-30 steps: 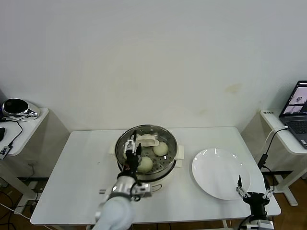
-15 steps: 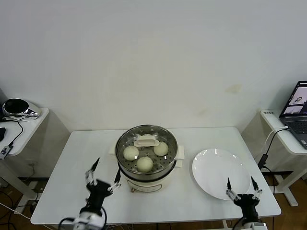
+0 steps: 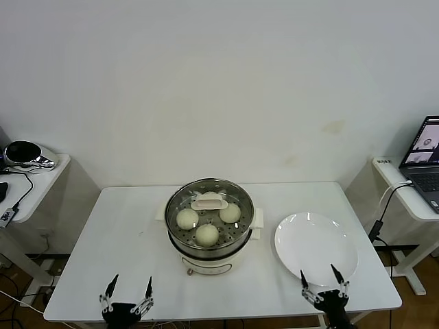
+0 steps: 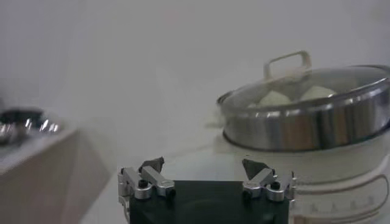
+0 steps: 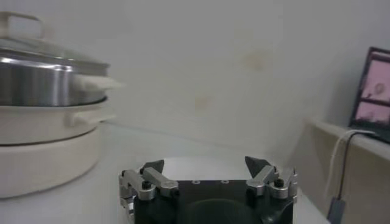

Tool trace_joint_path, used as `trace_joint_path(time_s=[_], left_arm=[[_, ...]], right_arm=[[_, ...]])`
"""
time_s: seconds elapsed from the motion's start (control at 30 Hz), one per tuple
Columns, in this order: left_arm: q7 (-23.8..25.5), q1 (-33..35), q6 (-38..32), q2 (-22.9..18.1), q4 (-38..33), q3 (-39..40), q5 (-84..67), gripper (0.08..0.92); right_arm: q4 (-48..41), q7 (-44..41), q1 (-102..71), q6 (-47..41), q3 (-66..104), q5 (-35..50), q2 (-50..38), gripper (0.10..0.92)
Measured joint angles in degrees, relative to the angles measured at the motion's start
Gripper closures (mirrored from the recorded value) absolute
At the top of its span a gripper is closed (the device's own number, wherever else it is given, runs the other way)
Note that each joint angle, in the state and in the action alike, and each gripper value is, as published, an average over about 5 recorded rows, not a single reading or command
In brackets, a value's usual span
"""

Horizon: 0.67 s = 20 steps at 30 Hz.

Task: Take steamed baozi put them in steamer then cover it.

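Steamer (image 3: 210, 226) stands mid-desk with glass cover (image 3: 209, 205) seated and three baozi (image 3: 207, 234) visible beneath; a fourth cannot be confirmed. Task judged complete, nothing further required. Left claw (image 3: 127, 299) and right claw (image 3: 319, 284), both released and empty, sit nearer the desk (image 3: 123, 233) front edge than the steamer. Left wrist view alone shows the cover's handle (image 4: 286, 64) in profile.

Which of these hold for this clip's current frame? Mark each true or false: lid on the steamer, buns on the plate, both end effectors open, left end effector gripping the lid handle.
1. The lid sits on the steamer. True.
2. Buns lie on the plate. False: they are inside the steamer; the plate holds none.
3. The left end effector and right end effector are open. True.
4. The left end effector grips the lid handle. False: it is at the table's near edge, holding nothing.
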Motion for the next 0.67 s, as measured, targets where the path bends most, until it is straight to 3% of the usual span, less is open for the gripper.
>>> trace_joint_path(time_s=[0.67], left_arm=[[1.7,2.7,-2.1,0.7,3.6,-1.7,-4.4,0.177]], right_arm=[[2.1,-1.2,-3.1,-1.9,-3.4,1.8,-1.3,0.203]])
